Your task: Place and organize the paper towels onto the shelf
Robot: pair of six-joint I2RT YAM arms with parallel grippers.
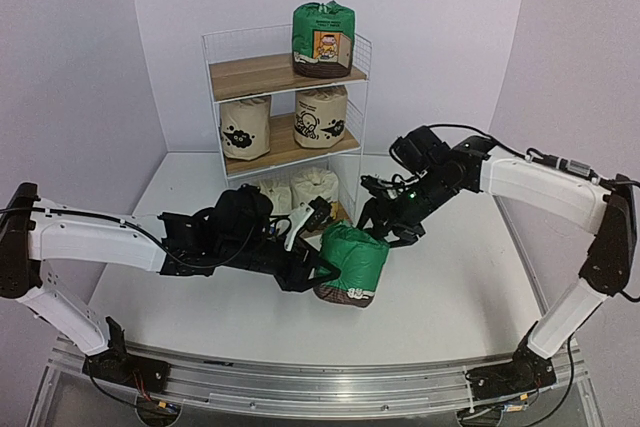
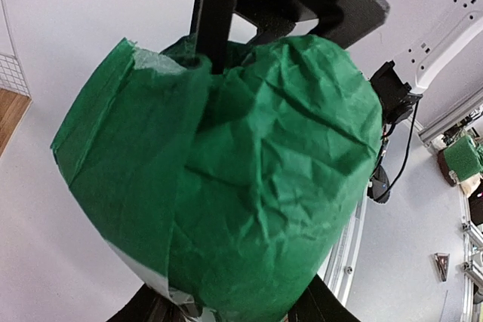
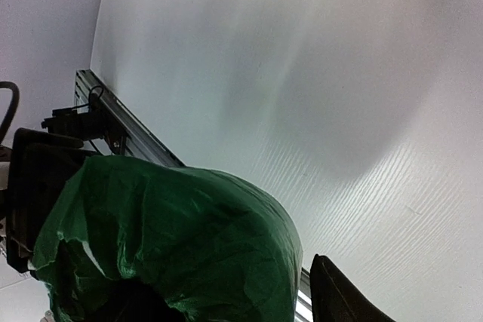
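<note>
Well short of the shelf point(image 1: 250, 75), the green roll point(image 1: 352, 259) hangs above the table point(image 1: 450, 287).

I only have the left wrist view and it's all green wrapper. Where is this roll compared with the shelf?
Observer: The held green roll is above the table, in front of the shelf, between the two arms.
Operator: What's the black bar poking into its top?
Observer: That belongs to the right gripper, reaching in from the opposite side.
Operator: Which shelf spot is free?
Observer: The top board carries only the shelved green roll, on its right half. Its left half is bare.
</note>
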